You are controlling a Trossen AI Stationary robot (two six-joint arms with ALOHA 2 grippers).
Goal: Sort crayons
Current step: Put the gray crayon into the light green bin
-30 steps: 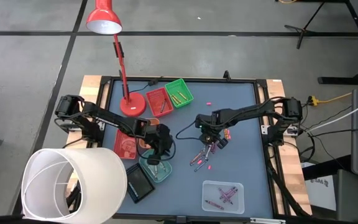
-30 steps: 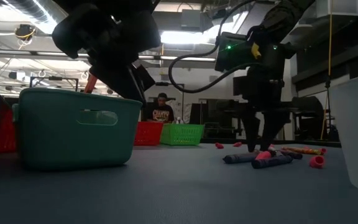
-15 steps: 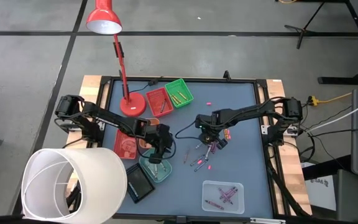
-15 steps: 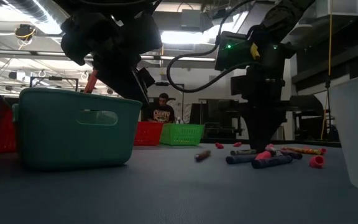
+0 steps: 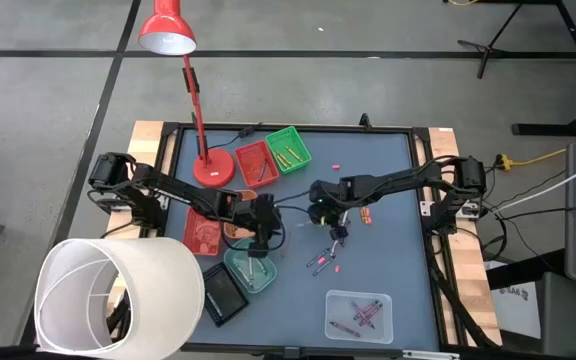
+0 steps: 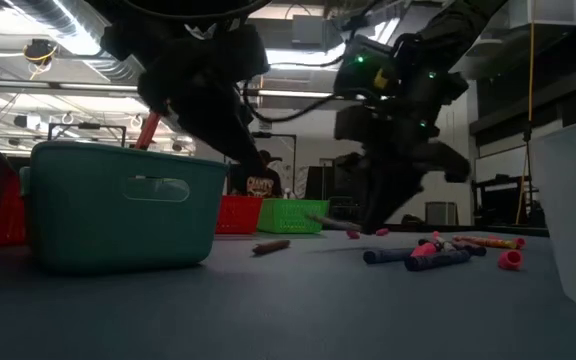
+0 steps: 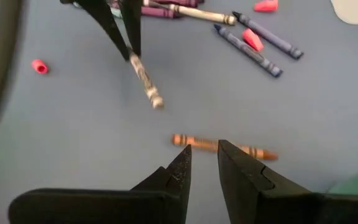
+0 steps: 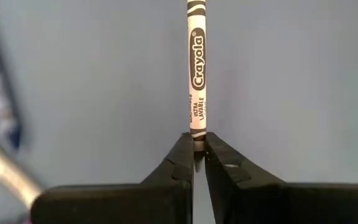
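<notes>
My right gripper (image 8: 196, 139) is shut on a grey-wrapped crayon (image 8: 196, 68) a little above the blue mat, left of the loose crayons (image 5: 324, 261). In the left wrist view this crayon (image 7: 143, 81) slants down from the right fingers. My left gripper (image 7: 204, 154) stands open just above an orange-brown crayon (image 7: 225, 147), which lies flat on the mat beside the teal tray (image 5: 249, 273). Its fingers touch nothing. More purple and pink crayons (image 7: 253, 42) lie farther off. My right gripper pinches the grey-wrapped crayon by one end (image 8: 196, 130) between its two fingertips. The fingers slant down from above, and the crayon juts out sideways from them, to the left. It is lifted clear of the mat, tilted, its free end (image 7: 156, 102) a little higher than the held end.
Red (image 5: 254, 163) and green (image 5: 288, 148) trays stand at the back by the red lamp's base (image 5: 212, 170). A clear tray (image 5: 360, 314) with crayons sits near the front. A big white cylinder (image 5: 118, 296) fills the front left corner. Pink bits (image 7: 39, 66) lie loose.
My right gripper has shut on the grey-wrapped crayon, lifted it off the pile, rolled, and shifted a little toward the table's left. An orange-brown crayon has slid out of the pile toward the left, and now lies under my left gripper, which has turned slightly.
</notes>
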